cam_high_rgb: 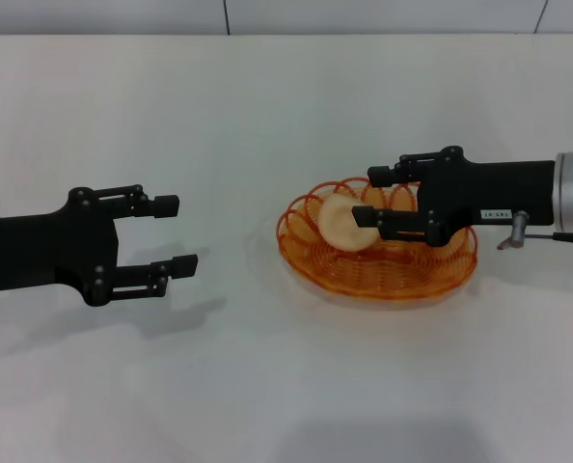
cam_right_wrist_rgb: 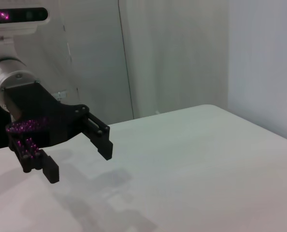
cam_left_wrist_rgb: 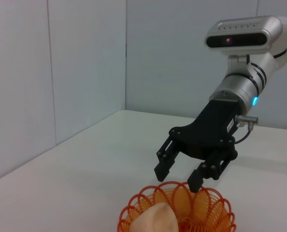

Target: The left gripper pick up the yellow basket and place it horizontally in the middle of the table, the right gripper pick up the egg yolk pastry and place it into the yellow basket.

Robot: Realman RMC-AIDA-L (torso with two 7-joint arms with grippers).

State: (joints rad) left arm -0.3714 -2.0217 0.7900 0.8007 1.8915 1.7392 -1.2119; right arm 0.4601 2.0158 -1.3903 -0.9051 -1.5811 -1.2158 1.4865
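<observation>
Nearest me, at the left edge of the head view, my left end effector [cam_high_rgb: 176, 234] hovers over the bare bench [cam_high_rgb: 219, 386] with its fingers spread wide and nothing in them; I'd leave it parked there, well apart from the work. Right of centre sits the basket [cam_high_rgb: 378, 278], flat on the bench, and the pastry [cam_high_rgb: 342, 224] is inside it, tilted up against the left part of the rim. My right end effector [cam_high_rgb: 373, 197] hangs over the basket with its fingers apart, the lower fingertip crossing in front of the pastry; I can't tell whether it touches. I judge the drop made, so the step now is a clean exit: keep the fingers open, lift straight up before pulling back right, and avoid snagging the wire loops.
</observation>
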